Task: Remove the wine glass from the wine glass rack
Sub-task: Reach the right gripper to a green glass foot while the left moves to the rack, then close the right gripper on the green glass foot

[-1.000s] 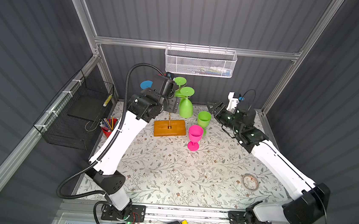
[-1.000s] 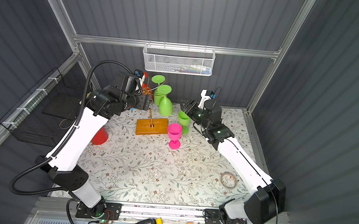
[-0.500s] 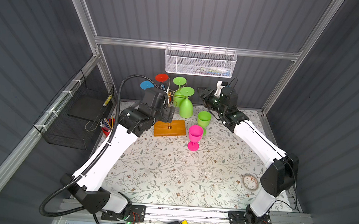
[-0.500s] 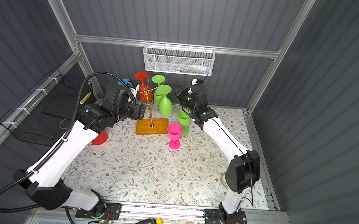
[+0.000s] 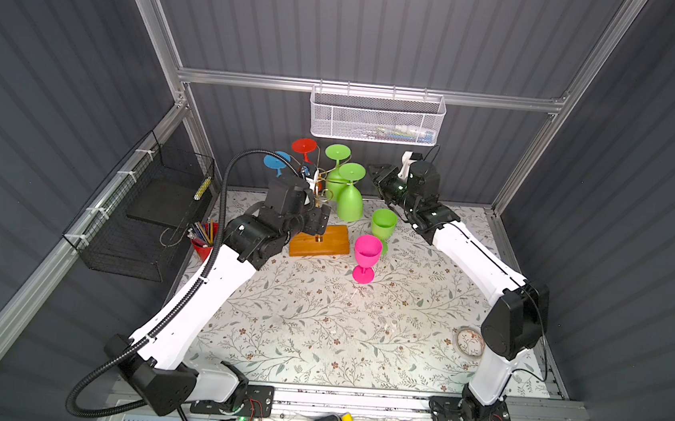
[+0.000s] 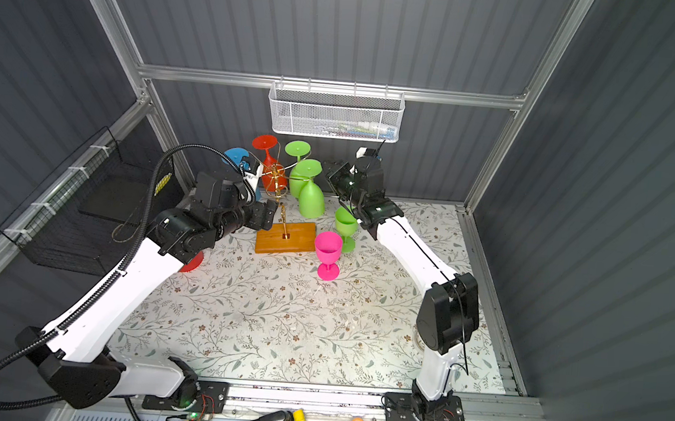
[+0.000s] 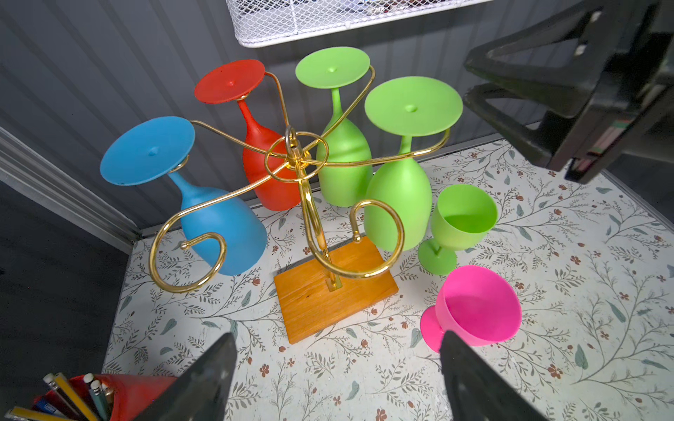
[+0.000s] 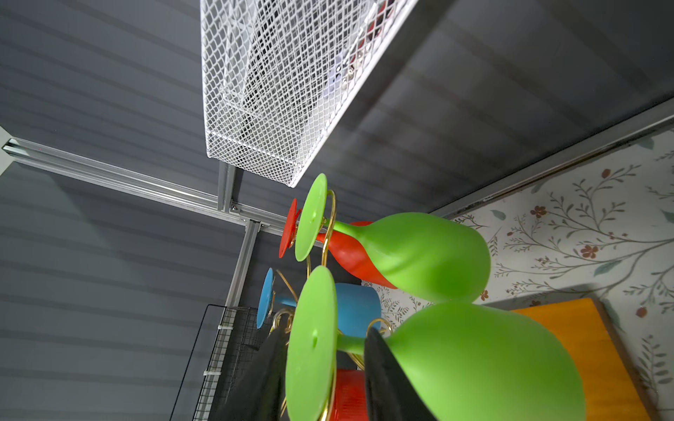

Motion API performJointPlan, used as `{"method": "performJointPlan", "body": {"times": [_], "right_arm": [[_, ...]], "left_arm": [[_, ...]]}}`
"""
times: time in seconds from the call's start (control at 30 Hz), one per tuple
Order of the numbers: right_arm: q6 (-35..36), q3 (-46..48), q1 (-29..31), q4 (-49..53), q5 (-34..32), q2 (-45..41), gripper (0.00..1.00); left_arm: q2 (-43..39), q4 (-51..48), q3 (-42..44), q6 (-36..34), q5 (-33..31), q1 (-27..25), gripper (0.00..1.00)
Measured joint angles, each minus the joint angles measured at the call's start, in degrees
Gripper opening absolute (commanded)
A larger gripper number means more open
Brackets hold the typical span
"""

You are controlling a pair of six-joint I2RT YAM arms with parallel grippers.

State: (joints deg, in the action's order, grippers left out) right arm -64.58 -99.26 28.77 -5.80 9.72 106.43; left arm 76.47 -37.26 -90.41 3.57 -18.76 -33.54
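Observation:
The wine glass rack (image 5: 316,239), gold wire on an orange wooden base (image 7: 328,302), holds several upside-down glasses. The nearest green wine glass (image 5: 349,200) (image 7: 397,204) (image 8: 474,361) hangs by its foot from a scroll arm. My right gripper (image 5: 372,171) (image 8: 324,339) is level with that foot. One finger sits outside the foot disc, the other by the stem. A gap shows, but it is closing. My left gripper (image 5: 320,222) (image 7: 337,337) hangs wide open and empty over the mat, just in front of the base.
A green glass (image 5: 383,224) and a pink glass (image 5: 366,255) stand upright right of the base. A second green glass (image 7: 343,160), a red glass (image 7: 270,171) and a blue glass (image 7: 222,229) also hang. White mesh basket (image 5: 377,119) above; black wire basket (image 5: 148,211), pencil cup (image 5: 203,241) left.
My right arm has swung in from the right to the rack and its jaws have narrowed around the green glass's foot. My left gripper has barely moved.

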Motion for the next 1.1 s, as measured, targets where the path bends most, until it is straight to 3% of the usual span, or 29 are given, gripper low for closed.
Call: {"method": "performJointPlan", "body": {"times": [1.1], "right_arm": [[-0.6,-3.1,0.0,0.3,2.0,2.7,0.20]], "left_arm": [[-1.7,3.1,2.8,-1.0,1.9,0.0,0.88]]}}
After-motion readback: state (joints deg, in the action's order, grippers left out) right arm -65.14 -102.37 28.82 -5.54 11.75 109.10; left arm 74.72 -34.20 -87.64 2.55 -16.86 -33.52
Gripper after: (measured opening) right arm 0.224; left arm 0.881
